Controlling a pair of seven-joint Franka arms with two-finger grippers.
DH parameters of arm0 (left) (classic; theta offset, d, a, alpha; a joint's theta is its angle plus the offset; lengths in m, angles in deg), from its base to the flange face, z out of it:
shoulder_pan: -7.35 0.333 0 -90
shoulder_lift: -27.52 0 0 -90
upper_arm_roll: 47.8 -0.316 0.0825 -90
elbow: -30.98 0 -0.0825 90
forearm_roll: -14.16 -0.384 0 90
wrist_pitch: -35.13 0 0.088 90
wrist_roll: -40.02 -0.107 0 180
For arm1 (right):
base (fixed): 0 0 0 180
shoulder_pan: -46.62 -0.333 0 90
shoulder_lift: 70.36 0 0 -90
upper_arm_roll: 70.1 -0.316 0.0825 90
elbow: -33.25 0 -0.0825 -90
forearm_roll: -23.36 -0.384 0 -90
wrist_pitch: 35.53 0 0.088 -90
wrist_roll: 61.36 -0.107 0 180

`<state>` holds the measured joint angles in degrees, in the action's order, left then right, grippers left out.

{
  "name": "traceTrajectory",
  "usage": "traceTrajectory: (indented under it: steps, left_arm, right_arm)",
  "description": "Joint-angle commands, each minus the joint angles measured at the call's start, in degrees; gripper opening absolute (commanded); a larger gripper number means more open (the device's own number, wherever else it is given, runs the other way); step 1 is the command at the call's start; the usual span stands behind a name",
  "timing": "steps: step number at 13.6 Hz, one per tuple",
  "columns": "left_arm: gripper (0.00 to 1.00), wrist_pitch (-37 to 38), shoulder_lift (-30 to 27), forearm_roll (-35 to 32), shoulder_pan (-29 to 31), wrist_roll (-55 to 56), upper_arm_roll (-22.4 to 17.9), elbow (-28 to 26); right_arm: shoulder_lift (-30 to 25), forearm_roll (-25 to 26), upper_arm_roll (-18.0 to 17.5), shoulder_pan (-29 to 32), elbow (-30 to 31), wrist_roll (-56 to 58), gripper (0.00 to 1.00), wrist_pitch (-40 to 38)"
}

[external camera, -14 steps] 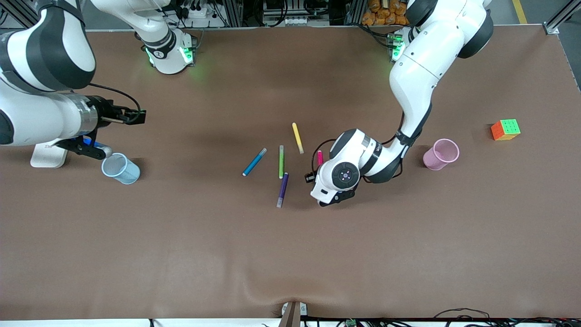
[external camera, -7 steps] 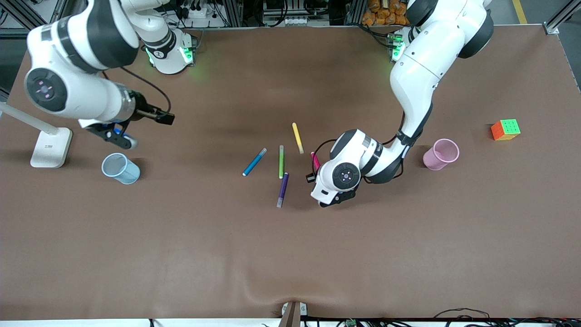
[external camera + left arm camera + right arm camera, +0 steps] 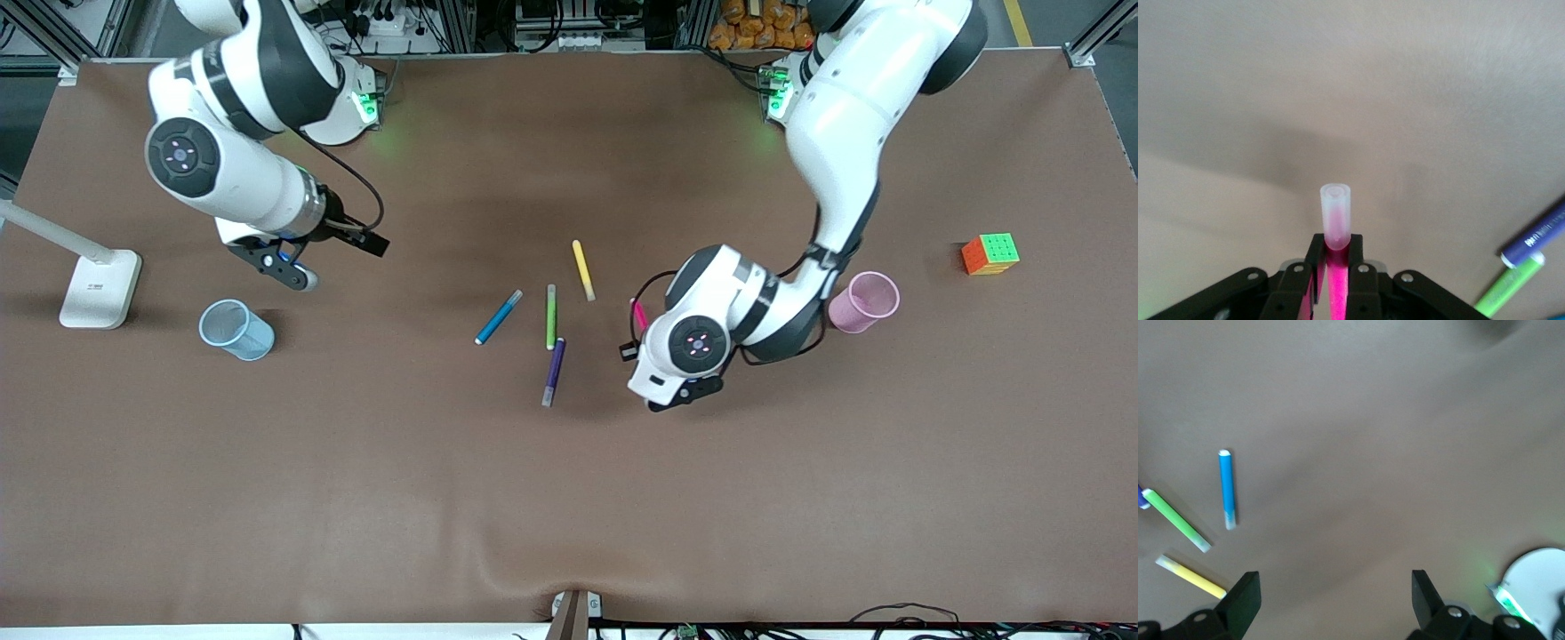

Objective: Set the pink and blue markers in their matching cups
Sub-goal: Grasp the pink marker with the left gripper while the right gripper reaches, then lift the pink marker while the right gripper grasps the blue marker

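Now | left fingers (image 3: 1338, 267) clamp pink marker (image 3: 1335, 220) | right fingers (image 3: 1245, 597) spread over bare table (image 3: 569, 498)

Mid-frame: yellow pen (image 3: 582, 269), green pen (image 3: 550, 316), purple pen (image 3: 554, 371) on the brown surface (image 3: 569, 498). Cube (image 3: 989, 253) right; white lamp base (image 3: 95, 288) left.

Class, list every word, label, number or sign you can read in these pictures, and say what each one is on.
None can be read.
Purple pen: pale print along the barrel, too blurred to read.
Right arm's base: a small dark mark, too small to read.
Pink marker, in the left hand: no print visible.
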<state>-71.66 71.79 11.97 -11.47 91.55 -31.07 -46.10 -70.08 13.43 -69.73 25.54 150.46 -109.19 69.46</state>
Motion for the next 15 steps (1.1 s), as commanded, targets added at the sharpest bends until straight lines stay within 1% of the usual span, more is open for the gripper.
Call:
traceTrajectory:
  steps: [1,3,5,8,11,12,15]
  left_arm:
    - [0.00,3.8,-6.7,-4.2,-0.1,0.0,-1.7,-1.4]
    - [0.00,7.9,-9.3,-8.6,0.2,-0.4,-1.7,-1.4]
    - [0.00,11.5,-11.5,-11.0,0.5,-3.1,-1.9,-1.4]
    - [0.00,12.7,-15.3,-12.8,1.9,-4.2,-1.9,-2.5]
    - [0.00,12.8,-18.9,-13.4,4.3,-4.4,-1.9,-4.3]
    - [0.00,12.4,-19.7,-14.5,5.1,-4.4,-1.7,-5.8]
    - [0.00,12.0,-21.8,-18.2,5.3,-4.3,-1.6,-7.9]
  right_arm:
    - [0.3,-0.6,0.4,-3.5,5.2,-2.9,1.00,8.9]
    - [0.8,-0.6,0.5,-6.8,7.3,-7.8,1.00,13.6]
    - [4.3,-0.6,0.5,-11.8,7.6,-14.2,1.00,17.4]
    - [8.0,-0.6,0.5,-16.4,7.7,-23.0,1.00,23.2]
    - [11.1,-0.2,0.6,-18.7,7.7,-27.6,1.00,26.8]
    - [12.4,-0.2,0.6,-19.1,7.6,-27.7,1.00,29.2]
    - [17.1,-0.2,0.5,-20.2,7.2,-30.5,1.00,37.6]
